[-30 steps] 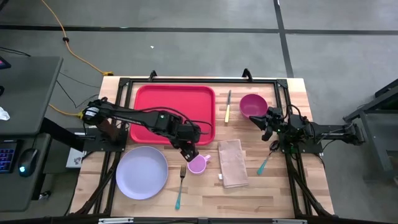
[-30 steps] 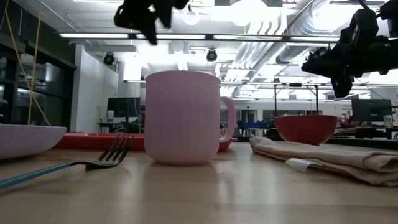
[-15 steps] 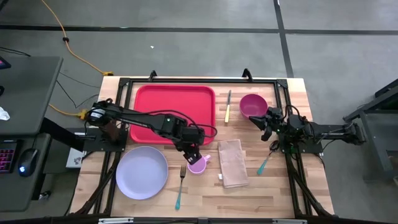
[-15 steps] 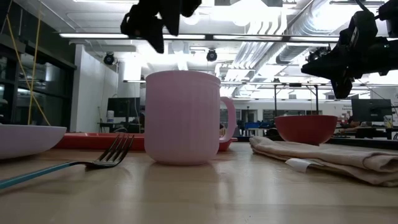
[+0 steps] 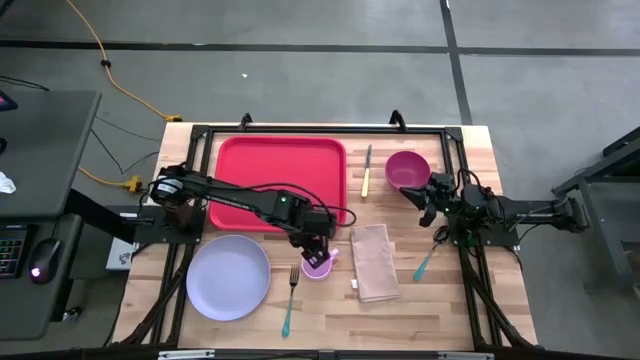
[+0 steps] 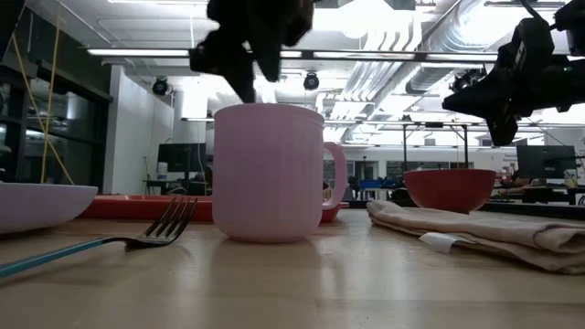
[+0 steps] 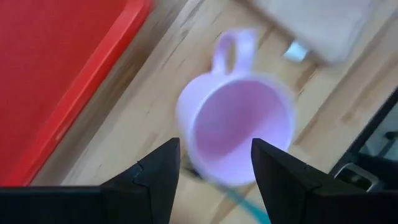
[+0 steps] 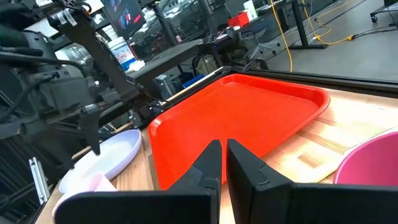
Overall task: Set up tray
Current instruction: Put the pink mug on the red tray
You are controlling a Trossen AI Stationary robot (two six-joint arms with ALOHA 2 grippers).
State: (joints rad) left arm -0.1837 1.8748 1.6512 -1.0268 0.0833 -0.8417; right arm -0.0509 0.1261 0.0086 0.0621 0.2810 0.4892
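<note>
On the pale wooden slatted tabletop [image 5: 420,300], the round lavender plastic plate [image 5: 228,277] lies at the near left, shallow, smooth and bare. Behind it, toward the far edge, sits the large flat red plastic tray [image 5: 262,165], a glossy rectangle with rounded corners and a low raised rim; nothing lies in it. The left arm reaches across the tray's near edge, and the left gripper [image 5: 314,249] hangs directly over the small pink plastic mug [image 5: 318,266], its two dark fingers about half open above the rim, touching nothing as far as the low view shows. The mug stands upright just off the tray's near right corner, its loop handle toward the cloth, and the wrist view shows it hollow and empty. Beside it on the plate side lies a metal fork with a teal handle [image 5: 290,297], tines toward the tray. Next comes the beige folded cloth napkin [image 5: 374,262], soft and creased, with a small white tag. Beyond it lies a slim knife with a yellow handle [image 5: 366,172], then the round magenta plastic bowl [image 5: 406,169], deep and empty. The right gripper [image 5: 424,197] hovers by the bowl with fingers pressed together on nothing. A teal-handled utensil [image 5: 427,262] lies partly under that arm.
</note>
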